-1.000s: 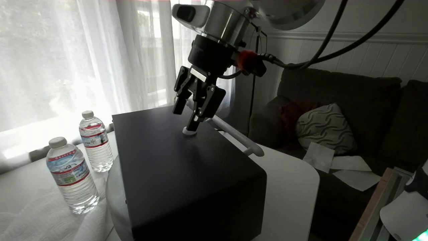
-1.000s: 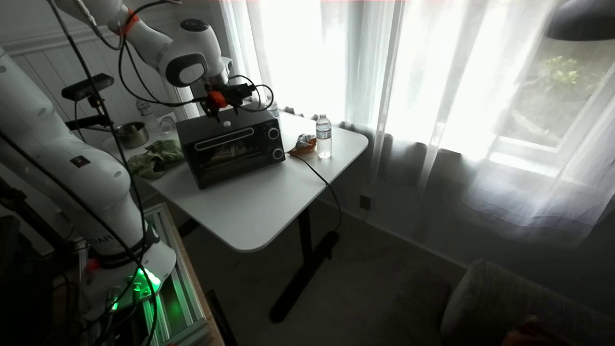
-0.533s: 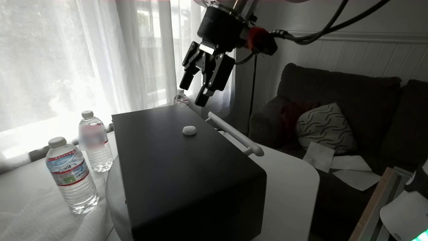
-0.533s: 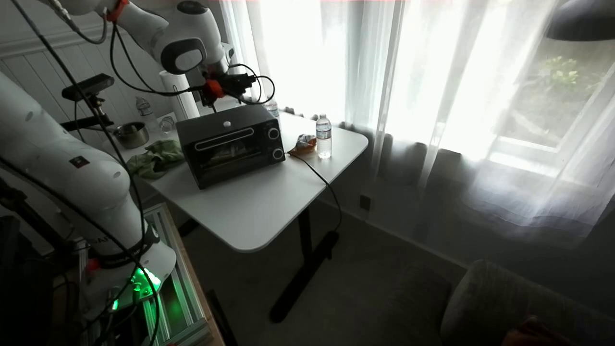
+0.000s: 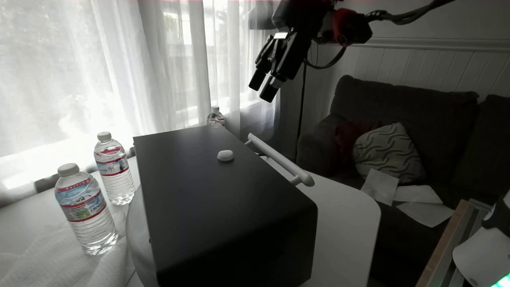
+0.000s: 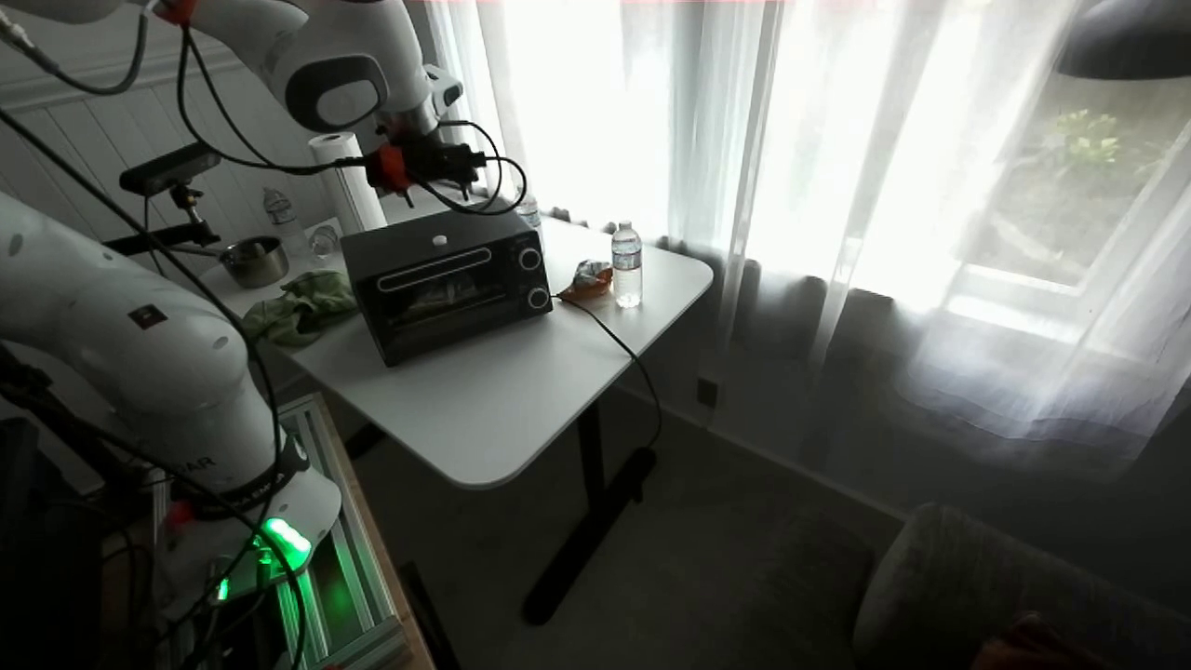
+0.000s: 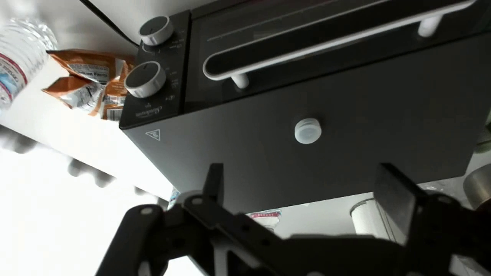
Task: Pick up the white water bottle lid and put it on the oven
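Observation:
The white bottle lid (image 5: 226,155) lies on the flat top of the black oven (image 5: 199,199). The lid (image 6: 439,240) and oven also show in the other outside picture as an exterior view, with the lid near the oven's front edge above the handle. In the wrist view the lid (image 7: 308,131) sits on the oven top (image 7: 245,153), ahead of the fingertips. My gripper (image 5: 262,92) is above the oven, apart from the lid. In the wrist view the gripper (image 7: 301,168) is open with wide-apart fingers and nothing between them.
Water bottles (image 5: 85,209) stand behind the oven, and another bottle (image 6: 628,265) stands beside it near an orange wrapper (image 6: 591,279). A green cloth (image 6: 302,307), a metal pot (image 6: 254,262) and a paper towel roll (image 6: 349,181) are on the oven's other side. The oven handle (image 5: 281,159) juts out in front.
My gripper was at the lid one second ago. It has risen and moved away from it, leaving the lid on the oven top. The lid has stayed in place.

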Controlling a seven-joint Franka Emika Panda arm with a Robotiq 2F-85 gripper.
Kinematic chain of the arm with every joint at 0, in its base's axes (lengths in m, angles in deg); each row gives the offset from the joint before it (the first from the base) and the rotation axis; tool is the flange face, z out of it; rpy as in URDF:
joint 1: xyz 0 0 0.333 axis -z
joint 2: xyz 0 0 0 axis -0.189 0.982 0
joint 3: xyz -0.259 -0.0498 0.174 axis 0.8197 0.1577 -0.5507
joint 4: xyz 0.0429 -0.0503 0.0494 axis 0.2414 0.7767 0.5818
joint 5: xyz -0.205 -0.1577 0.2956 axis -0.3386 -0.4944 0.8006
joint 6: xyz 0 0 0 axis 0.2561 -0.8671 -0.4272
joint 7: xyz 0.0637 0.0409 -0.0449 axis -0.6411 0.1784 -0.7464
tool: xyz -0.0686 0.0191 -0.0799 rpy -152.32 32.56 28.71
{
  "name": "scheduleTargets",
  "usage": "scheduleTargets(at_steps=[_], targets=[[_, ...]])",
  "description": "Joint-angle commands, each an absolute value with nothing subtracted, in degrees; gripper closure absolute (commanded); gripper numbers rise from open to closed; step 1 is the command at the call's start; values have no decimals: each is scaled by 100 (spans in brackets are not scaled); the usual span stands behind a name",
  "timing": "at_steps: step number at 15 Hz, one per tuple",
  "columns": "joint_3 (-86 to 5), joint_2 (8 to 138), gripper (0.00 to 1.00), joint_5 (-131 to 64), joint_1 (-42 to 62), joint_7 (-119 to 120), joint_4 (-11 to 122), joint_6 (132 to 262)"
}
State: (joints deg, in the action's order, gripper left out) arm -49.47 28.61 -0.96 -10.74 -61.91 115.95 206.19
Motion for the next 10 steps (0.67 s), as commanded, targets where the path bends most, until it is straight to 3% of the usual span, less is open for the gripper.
scheduleTargets(at_steps=[1,6,10], targets=[[-4972,2059,0,-693,-808,-5139,12049,20334],[-4670,1488,0,-1356,-698,-4343,12045,18923],[-4585,1867,0,-1259,-878,-4506,11917,19295]])
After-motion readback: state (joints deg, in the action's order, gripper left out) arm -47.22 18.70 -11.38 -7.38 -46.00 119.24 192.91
